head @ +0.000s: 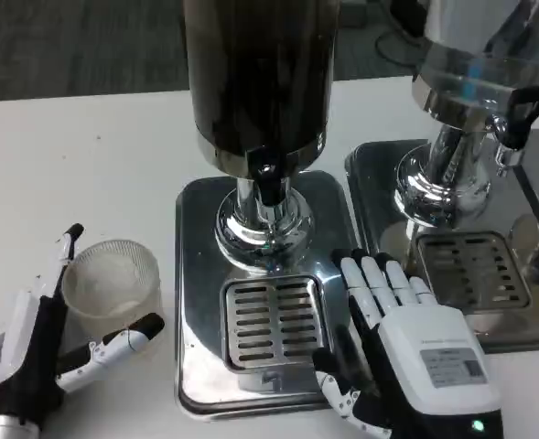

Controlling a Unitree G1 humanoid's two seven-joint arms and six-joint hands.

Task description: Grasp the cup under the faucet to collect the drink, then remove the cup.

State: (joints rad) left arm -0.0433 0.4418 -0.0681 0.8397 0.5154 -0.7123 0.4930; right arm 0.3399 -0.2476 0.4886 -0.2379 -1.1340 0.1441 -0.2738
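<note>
Reaching for the cup (pixel 113 283), which is sitting on the table (pixel 86 155) left of the dispenser (pixel 260 82), not yet under the faucet (pixel 269 183).

Fingers of the left hand (pixel 45 343) are spreading round the cup's near side, apparently not gripping it yet; the right hand (pixel 402 352) is lying flat, fingers together, holding nothing, on the steel base (pixel 200 302) beside the drip grate (pixel 271 320). Risks are showing: the light clear cup is liable to tip or skid under a partial grip, and the right hand is crowding the grate where the cup is needing to land.
</note>
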